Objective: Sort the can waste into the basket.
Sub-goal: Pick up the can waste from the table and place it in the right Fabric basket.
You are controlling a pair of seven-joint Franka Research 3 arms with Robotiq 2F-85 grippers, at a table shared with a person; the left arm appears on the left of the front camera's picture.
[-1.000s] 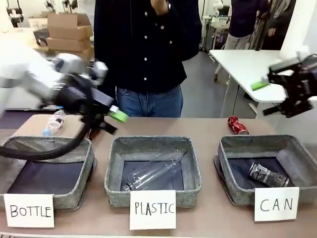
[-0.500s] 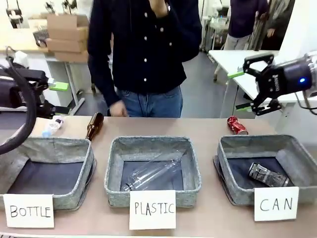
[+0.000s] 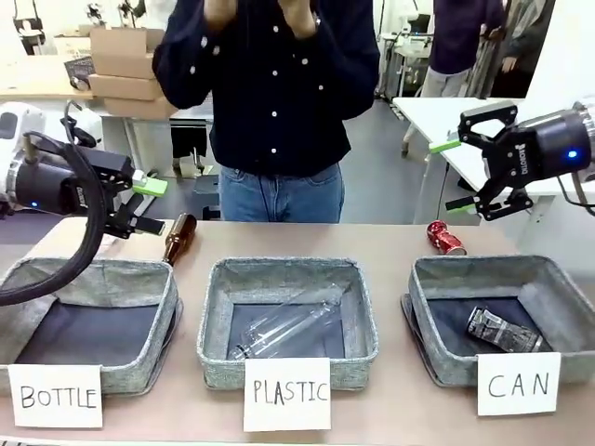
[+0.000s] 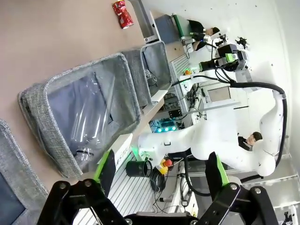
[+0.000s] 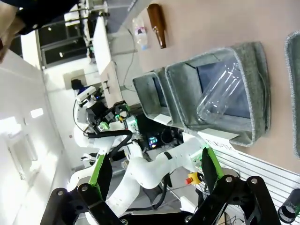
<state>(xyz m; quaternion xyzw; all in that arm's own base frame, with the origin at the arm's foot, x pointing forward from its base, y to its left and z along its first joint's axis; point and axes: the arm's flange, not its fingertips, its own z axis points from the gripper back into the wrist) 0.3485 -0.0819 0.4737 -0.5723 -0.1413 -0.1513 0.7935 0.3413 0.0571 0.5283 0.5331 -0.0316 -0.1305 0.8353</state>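
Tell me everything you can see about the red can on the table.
The red can is small, shiny red metal with silvery ends, badly dented. It lies on its side on the brown table, just behind the far rim of the basket signed CAN, outside it. Nothing but the table touches it.

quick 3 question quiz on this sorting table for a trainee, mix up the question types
1. True or false: the red can already lies in the CAN basket.
2. Fill in: the brown glass bottle lies on the table just behind the ___ basket.
3. Which lies in the PLASTIC basket? A the brown glass bottle; B a clear plastic bottle; C the red can.

Key
1. False: it lies on the table behind that basket.
2. BOTTLE basket.
3. B.
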